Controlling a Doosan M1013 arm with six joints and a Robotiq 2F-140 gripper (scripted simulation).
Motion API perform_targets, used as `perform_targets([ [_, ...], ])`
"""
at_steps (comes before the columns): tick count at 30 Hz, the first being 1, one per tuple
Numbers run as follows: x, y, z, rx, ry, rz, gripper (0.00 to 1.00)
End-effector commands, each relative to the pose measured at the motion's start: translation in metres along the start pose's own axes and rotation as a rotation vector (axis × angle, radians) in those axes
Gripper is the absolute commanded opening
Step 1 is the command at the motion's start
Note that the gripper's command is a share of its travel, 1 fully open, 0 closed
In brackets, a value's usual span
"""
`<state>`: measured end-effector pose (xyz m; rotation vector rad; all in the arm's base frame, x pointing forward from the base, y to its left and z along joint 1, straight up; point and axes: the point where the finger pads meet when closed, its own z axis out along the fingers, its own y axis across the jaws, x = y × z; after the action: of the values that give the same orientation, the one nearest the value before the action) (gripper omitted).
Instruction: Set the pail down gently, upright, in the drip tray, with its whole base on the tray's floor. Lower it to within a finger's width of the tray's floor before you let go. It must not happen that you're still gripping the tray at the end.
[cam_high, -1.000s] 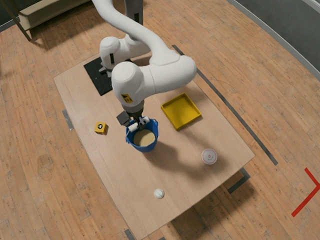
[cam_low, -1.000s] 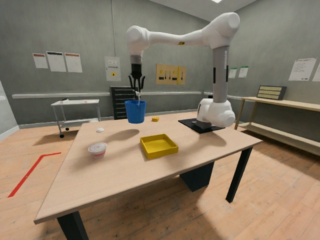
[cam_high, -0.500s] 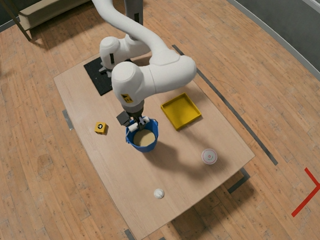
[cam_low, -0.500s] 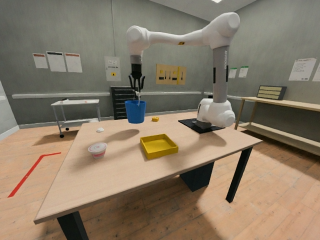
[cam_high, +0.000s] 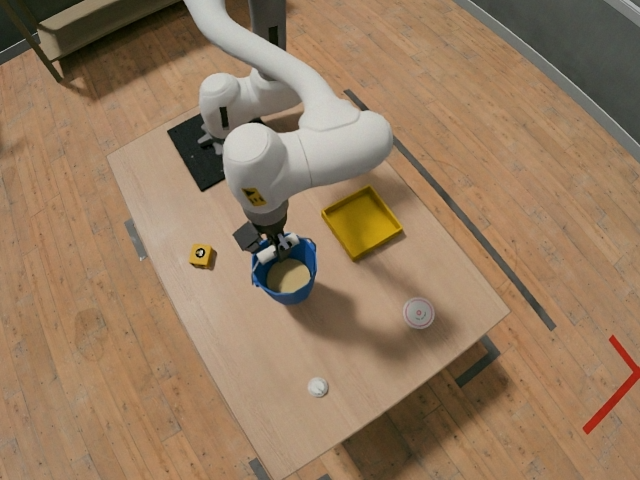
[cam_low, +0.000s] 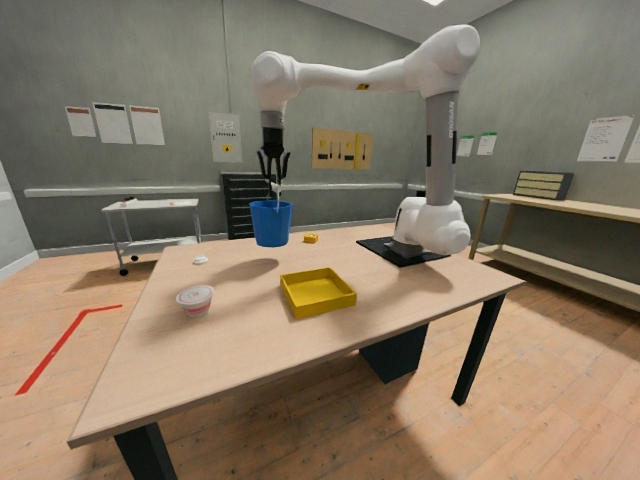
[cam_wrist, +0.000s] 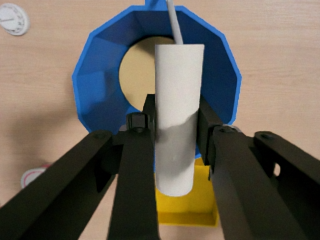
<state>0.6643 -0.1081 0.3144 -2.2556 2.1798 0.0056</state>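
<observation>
A blue pail hangs upright in the air above the table, held by the white grip of its wire handle. My gripper is shut on that handle grip. The pail hangs well above the table top, to the left of the yellow drip tray in the top view. In the wrist view the tray shows only partly below the handle, behind my fingers. The tray holds nothing.
A small yellow cube lies left of the pail. A white cup with red marks and a small white cap stand on the wooden table. The arm's black base mat is at the back.
</observation>
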Motion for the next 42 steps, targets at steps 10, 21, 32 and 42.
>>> perform_targets([
  [10,0.000,0.000,-0.001,0.001,0.000,0.000,0.10],
  [21,-0.002,0.000,-0.001,0.001,0.000,0.000,0.10],
  [32,-0.009,0.002,-0.001,0.001,0.000,0.000,0.10],
  [42,-0.018,0.004,-0.001,0.001,0.000,0.000,0.10],
])
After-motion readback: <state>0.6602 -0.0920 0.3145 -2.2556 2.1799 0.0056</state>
